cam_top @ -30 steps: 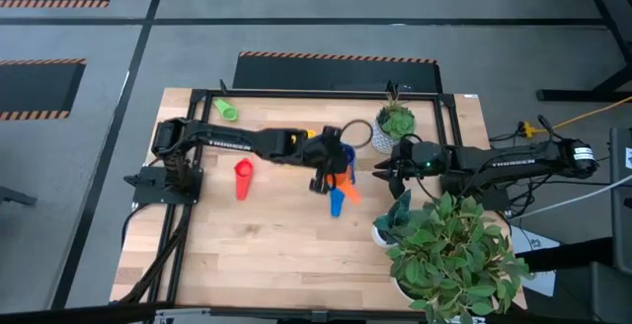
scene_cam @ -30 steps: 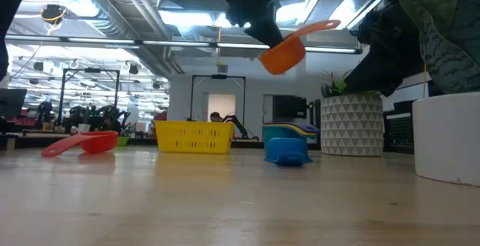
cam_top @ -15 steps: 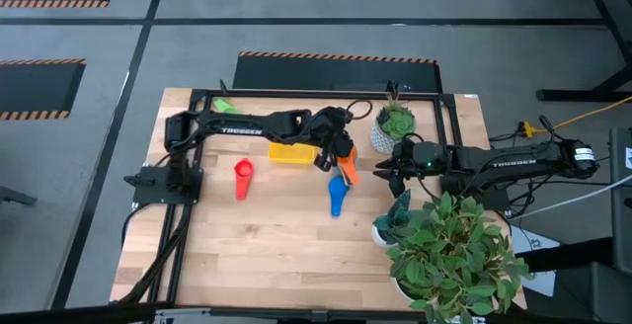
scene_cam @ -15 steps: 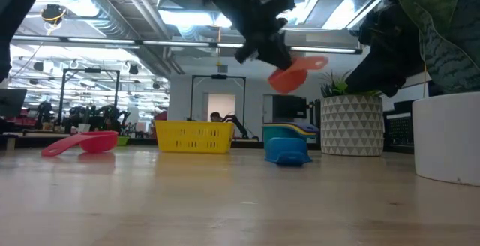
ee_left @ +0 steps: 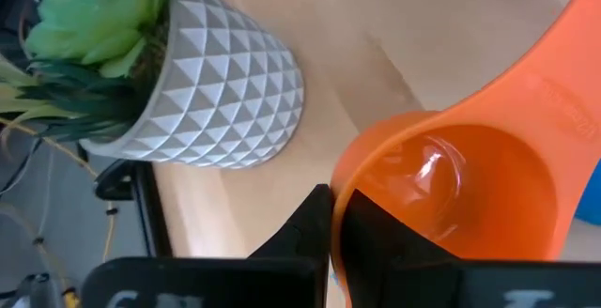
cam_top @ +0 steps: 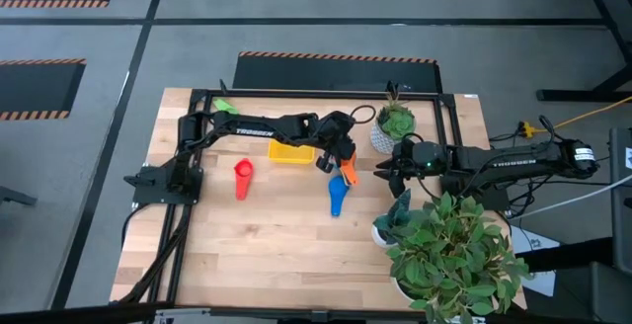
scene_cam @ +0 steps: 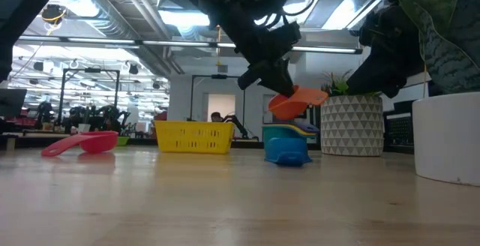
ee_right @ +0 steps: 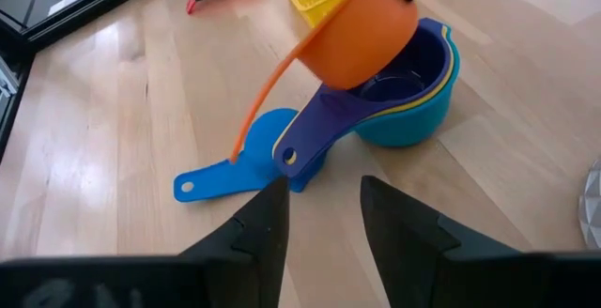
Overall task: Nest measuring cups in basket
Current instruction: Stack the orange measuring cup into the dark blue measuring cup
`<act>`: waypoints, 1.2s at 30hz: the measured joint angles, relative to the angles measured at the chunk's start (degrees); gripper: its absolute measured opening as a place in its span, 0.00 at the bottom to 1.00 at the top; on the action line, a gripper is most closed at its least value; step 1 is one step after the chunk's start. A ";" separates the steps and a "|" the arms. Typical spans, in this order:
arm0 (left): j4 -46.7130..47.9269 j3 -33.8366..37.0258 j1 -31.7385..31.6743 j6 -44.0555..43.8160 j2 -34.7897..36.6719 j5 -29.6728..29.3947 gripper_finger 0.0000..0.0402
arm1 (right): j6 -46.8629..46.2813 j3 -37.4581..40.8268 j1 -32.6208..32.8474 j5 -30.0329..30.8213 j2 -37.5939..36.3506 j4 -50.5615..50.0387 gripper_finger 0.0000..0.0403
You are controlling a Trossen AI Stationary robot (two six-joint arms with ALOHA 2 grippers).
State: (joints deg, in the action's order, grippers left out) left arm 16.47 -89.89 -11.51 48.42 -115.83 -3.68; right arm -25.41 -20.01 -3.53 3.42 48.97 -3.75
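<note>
My left gripper (cam_top: 334,156) is shut on the orange cup (scene_cam: 296,100) and holds it just above a dark blue cup (ee_right: 399,78) nested in a light blue cup (ee_right: 413,120), which stand on the table. A blue cup (ee_right: 268,158) lies beside them toward the near edge. The yellow basket (cam_top: 292,153) stands left of the gripper. The red cup (cam_top: 243,178) lies at the left and the green cup (cam_top: 225,108) at the far left. My right gripper (ee_right: 324,216) is open and empty, right of the cups. My left gripper pinches the orange cup's wall at the rim (ee_left: 340,192), on the side away from the handle. One finger (ee_left: 394,242) is inside the bowl and one (ee_left: 300,233) outside. The fingers come slanting down from the table's left. The cup is lifted clear and tilted.
A white patterned pot (cam_top: 393,126) with a green plant stands just right of the cups at the far side. A large leafy plant (cam_top: 449,255) in a white pot fills the near right corner. Bare wood (cam_top: 267,245) lies toward the near edge.
My left gripper has gone toward the table's far edge and down with the orange cup, which now hangs just above the nested blue cups. The arm has swung off the yellow basket, which now shows in the high view.
</note>
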 joint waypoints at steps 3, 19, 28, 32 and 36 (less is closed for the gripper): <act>-0.13 0.00 0.00 0.03 0.00 -0.48 0.04 | -0.02 0.00 0.00 0.00 0.00 0.00 0.34; -0.06 0.00 0.00 -0.18 0.00 -0.48 0.18 | -0.04 0.00 0.00 0.00 0.00 0.00 0.34; -0.24 0.00 1.01 -4.60 0.00 -2.48 0.19 | -0.06 0.00 0.00 0.12 0.00 0.00 0.34; -0.24 0.00 2.25 -6.28 0.17 -5.44 0.19 | -0.04 0.00 0.01 0.15 0.00 0.00 0.34; -0.27 0.00 3.00 -5.99 0.26 -6.26 0.19 | -0.04 0.00 0.00 0.19 0.00 0.02 0.34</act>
State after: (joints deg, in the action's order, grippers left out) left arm 16.19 -89.89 -8.51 42.44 -115.57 -9.94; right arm -25.45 -20.01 -3.53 3.61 48.97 -3.73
